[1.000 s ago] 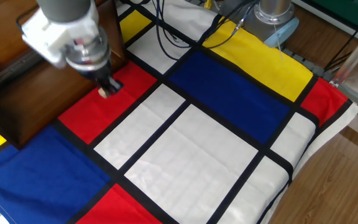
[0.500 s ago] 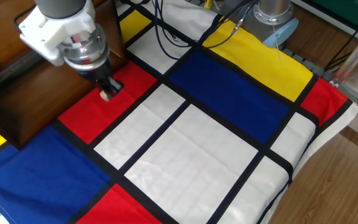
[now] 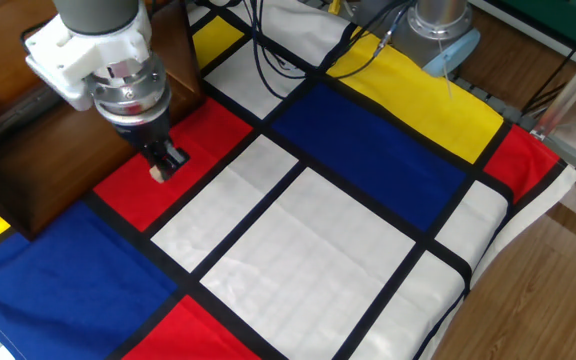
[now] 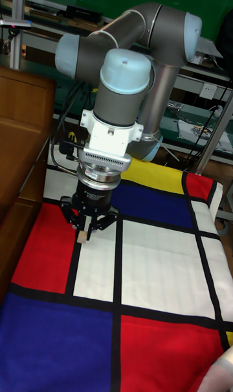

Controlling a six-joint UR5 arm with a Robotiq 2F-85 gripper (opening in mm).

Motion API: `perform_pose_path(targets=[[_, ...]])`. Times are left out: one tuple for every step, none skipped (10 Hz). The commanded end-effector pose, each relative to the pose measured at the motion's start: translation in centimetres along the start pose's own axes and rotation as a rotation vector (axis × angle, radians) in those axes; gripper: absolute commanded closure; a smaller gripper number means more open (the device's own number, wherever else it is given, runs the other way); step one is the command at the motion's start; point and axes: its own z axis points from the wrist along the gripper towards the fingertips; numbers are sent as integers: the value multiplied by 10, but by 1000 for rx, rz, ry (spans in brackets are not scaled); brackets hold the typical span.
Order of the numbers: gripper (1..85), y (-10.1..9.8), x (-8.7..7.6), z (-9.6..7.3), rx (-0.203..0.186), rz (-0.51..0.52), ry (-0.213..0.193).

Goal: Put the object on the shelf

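The object (image 3: 156, 174) is a tiny pale tan cube pinched between the black fingers of my gripper (image 3: 161, 168). In the tall fixed view the object (image 4: 83, 237) hangs at the fingertips of the gripper (image 4: 85, 234), a little above the red patch of the cloth. The gripper is shut on it. The shelf (image 3: 38, 150) is dark brown wood at the left edge of the table, just left of the gripper. In the tall view the shelf (image 4: 19, 165) stands to the left, apart from the arm.
A cloth (image 3: 298, 230) of red, blue, yellow and white blocks with black stripes covers the table. Black cables (image 3: 268, 50) run across its far side near the arm's base (image 3: 438, 20). The table's right edge (image 3: 508, 250) drops to a wooden floor.
The gripper, still holding the cube, has moved toward the near left along the red patch, closer to the front of the shelf.
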Motion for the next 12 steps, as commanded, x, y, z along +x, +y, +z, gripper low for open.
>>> perform_pose_path(targets=[[847,-16,10,-1,59,36,39],[847,-14,20,-2,52,27,80],[847,-14,28,-2,54,15,110],[847,-20,35,-14,60,15,131],[847,-29,45,-33,72,19,148],[847,-36,52,-50,69,10,160],[847,-43,58,-65,61,1,170],[847,-47,66,-76,58,-4,179],[847,-55,76,-88,75,-2,186],[847,-66,83,-98,100,-14,188],[847,-70,88,-105,98,-15,189],[847,-76,90,-111,96,-25,188]])
